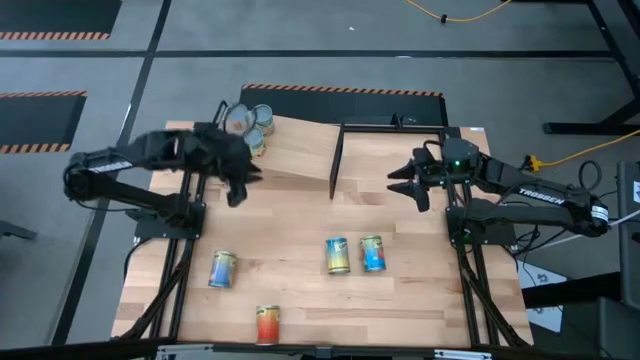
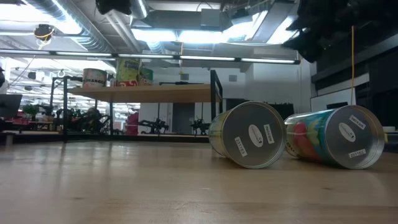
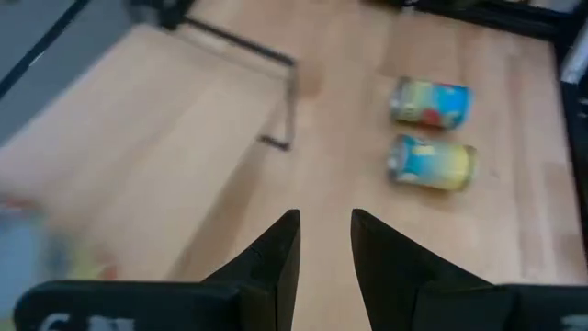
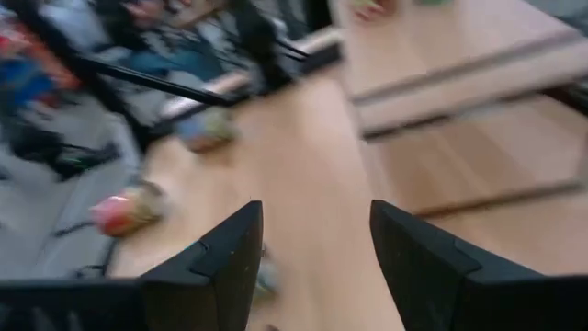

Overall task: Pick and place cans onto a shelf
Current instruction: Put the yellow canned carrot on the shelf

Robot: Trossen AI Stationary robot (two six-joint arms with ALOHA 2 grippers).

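Nearest the table's front edge a red-orange can lies on its side, then a yellow one and a pair, long axes running front to back, ready to grab. Beyond, the left gripper and right gripper hover with fingers parted, holding nothing. Farthest, at least three cans stand on the tilted shelf.

Cans on table: four, lying on their sides — yellow-blue, red-orange, and a pair
Cans on shelf: at least three, at its 9 o'clock end; exact number unclear
Shelves: one
Dividers: one
Arms: two
Grippers: two — left, right
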